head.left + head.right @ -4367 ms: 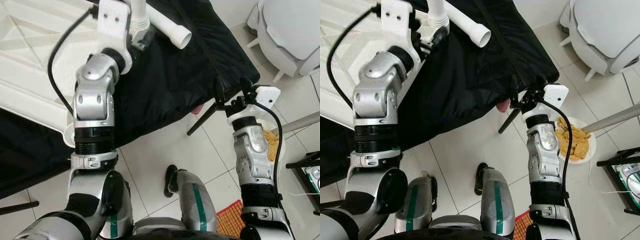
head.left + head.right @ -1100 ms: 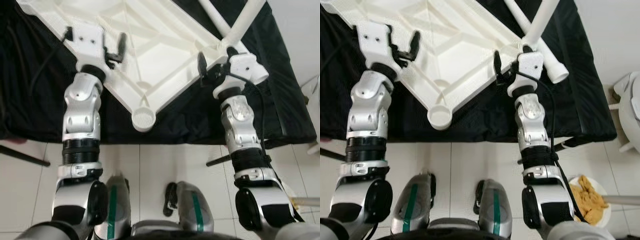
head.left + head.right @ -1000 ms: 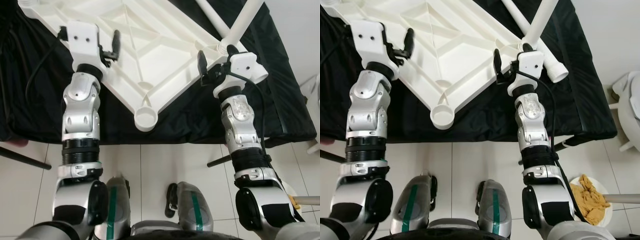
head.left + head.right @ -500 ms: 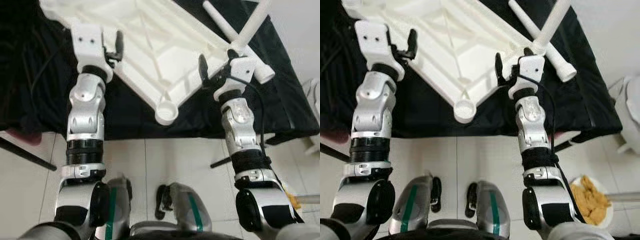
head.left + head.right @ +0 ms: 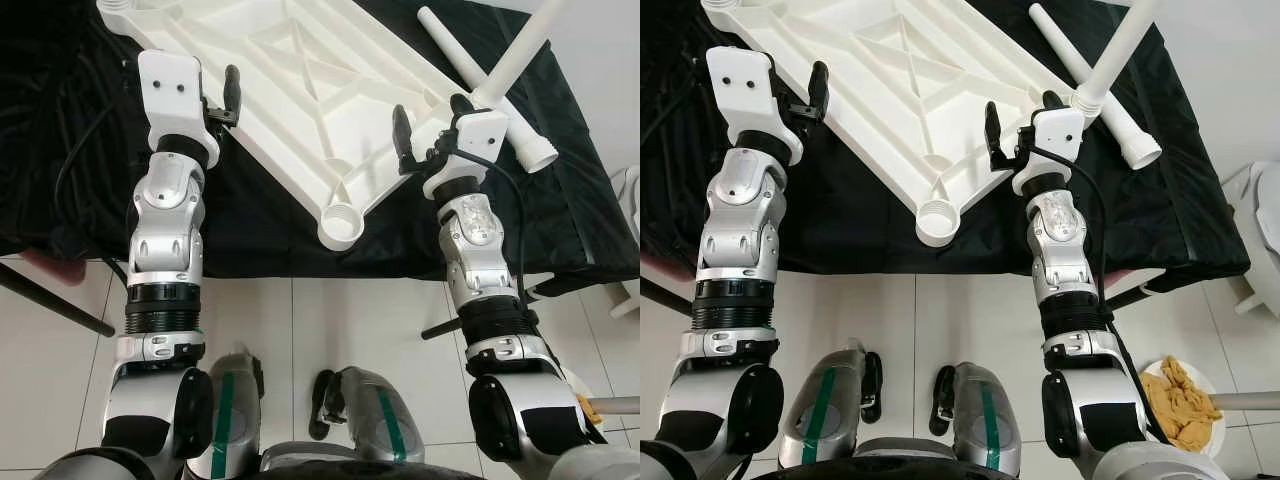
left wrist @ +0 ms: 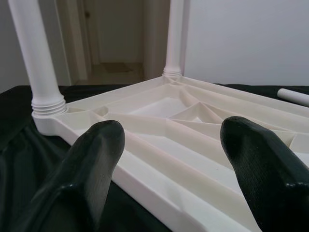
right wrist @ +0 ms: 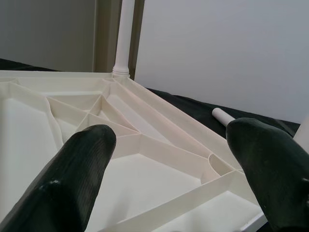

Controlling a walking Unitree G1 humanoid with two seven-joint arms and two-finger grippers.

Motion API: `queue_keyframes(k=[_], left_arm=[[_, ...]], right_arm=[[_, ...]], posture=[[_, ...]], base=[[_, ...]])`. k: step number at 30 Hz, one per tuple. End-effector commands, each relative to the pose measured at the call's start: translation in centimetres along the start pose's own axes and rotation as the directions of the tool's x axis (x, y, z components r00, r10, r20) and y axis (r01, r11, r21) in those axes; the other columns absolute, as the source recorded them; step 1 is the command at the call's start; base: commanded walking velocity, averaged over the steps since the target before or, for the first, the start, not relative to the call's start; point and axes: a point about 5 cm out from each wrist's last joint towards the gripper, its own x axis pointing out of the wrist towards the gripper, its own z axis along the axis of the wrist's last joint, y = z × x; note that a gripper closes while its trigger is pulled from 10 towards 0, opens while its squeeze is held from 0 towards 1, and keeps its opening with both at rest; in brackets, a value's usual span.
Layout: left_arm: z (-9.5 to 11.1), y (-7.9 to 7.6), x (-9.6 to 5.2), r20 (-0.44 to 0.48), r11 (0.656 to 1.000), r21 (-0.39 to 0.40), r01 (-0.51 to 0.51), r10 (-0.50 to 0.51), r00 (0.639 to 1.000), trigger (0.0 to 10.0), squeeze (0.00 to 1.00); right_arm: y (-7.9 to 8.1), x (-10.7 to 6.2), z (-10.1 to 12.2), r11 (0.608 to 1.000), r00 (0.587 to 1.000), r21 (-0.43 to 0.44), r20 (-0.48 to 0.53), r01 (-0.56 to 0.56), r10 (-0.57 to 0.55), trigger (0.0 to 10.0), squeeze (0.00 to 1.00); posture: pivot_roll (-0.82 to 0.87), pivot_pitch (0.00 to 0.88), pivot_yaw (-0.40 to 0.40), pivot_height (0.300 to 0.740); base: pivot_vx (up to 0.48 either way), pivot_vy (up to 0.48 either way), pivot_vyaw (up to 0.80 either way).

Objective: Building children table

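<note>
Black cloth (image 5: pixel 250 215) covers the work surface before you, and on it the white tabletop (image 5: pixel 300 90) lies upside down. Your left gripper (image 6: pixel 169 159) and right gripper (image 7: pixel 171 166) both stand released, fingers spread at opposite edges of the tabletop. Beyond the right gripper lies a loose leg (image 5: pixel 490 50), with an upright fitted leg (image 5: pixel 1115 50) beside it.

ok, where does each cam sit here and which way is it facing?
Left and right eye views: on the head, looking down at the upturned white tabletop on black cloth; both arms and feet show.
Left wrist view: on the left wrist, along the open left gripper across the tabletop's ribs.
Right wrist view: same, along the open right gripper.
Shared: the tabletop.
</note>
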Motion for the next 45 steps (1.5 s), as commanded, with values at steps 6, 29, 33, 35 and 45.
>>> queue_keyframes(k=[6,29,33,35,45], left_arm=[[-0.3,-0.5,-0.2,-0.013,1.0,0.014,-0.005,0.005,1.0,10.0,0.0],[-0.4,-0.7,-0.2,-0.03,1.0,0.012,-0.001,0.002,1.0,10.0,0.0],[-0.4,-1.0,-0.3,-0.037,1.0,-0.002,0.008,-0.008,0.999,10.0,0.0],[-0.5,-1.0,-0.3,-0.044,1.0,-0.018,0.007,-0.007,0.999,10.0,0.0],[-0.5,-1.4,-0.2,-0.049,0.998,-0.035,0.046,-0.047,0.998,10.0,0.0]], right_arm=[[-0.5,-0.1,-0.2,1.0,1.0,-0.007,-0.003,0.014,-0.014,10.0,0.0],[-0.8,-0.3,-0.3,0.999,0.999,-0.015,-0.009,0.033,-0.033,10.0,0.0],[-0.8,-0.3,-0.3,0.999,0.999,-0.015,-0.01,0.033,-0.033,10.0,0.0],[-0.8,-0.3,-0.3,0.999,0.999,-0.015,-0.011,0.033,-0.033,10.0,0.0],[-0.7,-0.2,-0.3,1.0,1.0,-0.012,-0.015,0.027,-0.027,10.0,0.0]], posture=[[0.09,0.0,-0.103,0.74],[0.08,0.009,-0.103,0.74],[0.08,0.01,-0.103,0.74],[0.08,0.012,-0.104,0.74],[0.09,0.022,-0.134,0.74]], base=[[0.0,0.0,0.0],[0.0,-0.318,0.0],[0.0,0.0,0.0],[0.0,0.0,0.0],[0.0,0.0,0.0]])
